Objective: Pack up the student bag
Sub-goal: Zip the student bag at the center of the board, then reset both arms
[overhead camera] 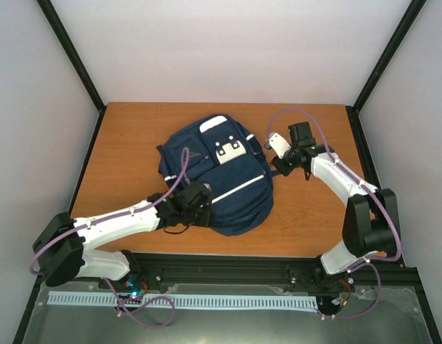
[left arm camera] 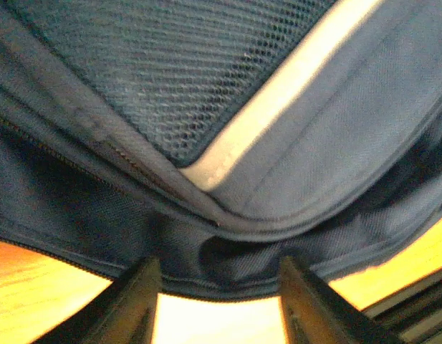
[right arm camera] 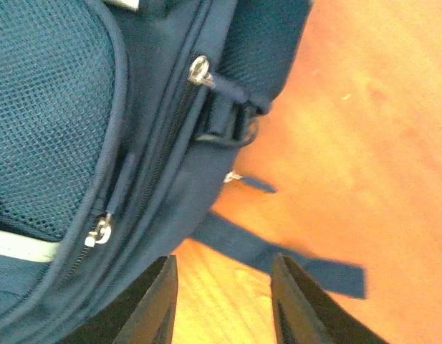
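Observation:
The student bag (overhead camera: pixel 221 179), a navy backpack with white stripes and white patches, lies flat in the middle of the wooden table. My left gripper (overhead camera: pixel 198 202) is at its near left edge. In the left wrist view the jaws stand open (left arm camera: pixel 219 266), with the bag's hem (left arm camera: pixel 221 283) lying across the tips below a mesh pocket (left arm camera: pixel 170 64). My right gripper (overhead camera: pixel 278 166) is at the bag's right side. It is open (right arm camera: pixel 224 261) and empty over the table, just short of a loose strap (right arm camera: pixel 278 256). Zipper pulls (right arm camera: pixel 200 72) show on the bag's side.
The wooden table (overhead camera: pixel 314 222) ends in black frame rails at the near edge and posts at the corners. White walls close in the sides and back. Purple cables loop from both arms.

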`<state>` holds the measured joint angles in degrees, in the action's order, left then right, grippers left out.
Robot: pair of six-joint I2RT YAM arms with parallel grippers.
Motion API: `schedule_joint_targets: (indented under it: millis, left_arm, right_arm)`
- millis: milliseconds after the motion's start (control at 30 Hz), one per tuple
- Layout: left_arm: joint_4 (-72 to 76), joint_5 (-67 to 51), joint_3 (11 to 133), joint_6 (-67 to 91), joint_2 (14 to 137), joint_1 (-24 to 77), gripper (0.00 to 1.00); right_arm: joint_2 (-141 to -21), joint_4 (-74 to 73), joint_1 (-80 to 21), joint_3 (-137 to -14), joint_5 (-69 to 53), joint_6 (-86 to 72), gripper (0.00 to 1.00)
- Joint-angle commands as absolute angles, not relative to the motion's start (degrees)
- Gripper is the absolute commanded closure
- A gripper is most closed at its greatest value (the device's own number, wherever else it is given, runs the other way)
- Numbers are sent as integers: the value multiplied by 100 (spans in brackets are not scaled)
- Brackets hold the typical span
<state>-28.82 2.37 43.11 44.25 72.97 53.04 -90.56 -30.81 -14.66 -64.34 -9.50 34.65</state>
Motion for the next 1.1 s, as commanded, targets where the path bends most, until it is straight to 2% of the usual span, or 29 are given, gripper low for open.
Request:
schedule_joint_targets:
  millis: [0,167,333,500,633,700,767,933,1067]
  left_arm:
    - [-3487,-41,4737,3886,7038,5281,45]
    - [-4177,640,5422,3363,7008,5253,25]
    - [-4511,1258,5857,2760,7066,4775,13]
    - [-4462,1243,6244,2032,6979,4041,14]
    - [-4559,1744,6796,1848,7040,3885,13]
    - [-4645,2109,6974,1897,7125,3806,10]
    - [-4616,2361,7025,2005,7134,3685,2]
    - [-4364,3021,6705,2732,6751,3020,0]
    - [-3876,2060,6085,2853,6451,2686,0]
  right_arm:
    - [-8551,-2682,-1400,-6334,-624,3206,57]
    - [-8035,-2880,-1214,-6277,-656,2956,44]
    - [-7432,-3089,-1171,-6267,-676,2680,36]
    - [-6871,-3312,-1070,-6313,-1221,2721,24]
    - [-6640,-3247,-963,-6490,-1321,2505,11]
    - [-6621,-3191,-862,-6674,-1292,2257,1]
    - [-6580,-3038,-755,-6751,-1187,1818,0]
    - [-6149,-2505,-468,-6365,-1322,1027,0]
    - [-5798,-2074,-419,-5830,-841,394,0]
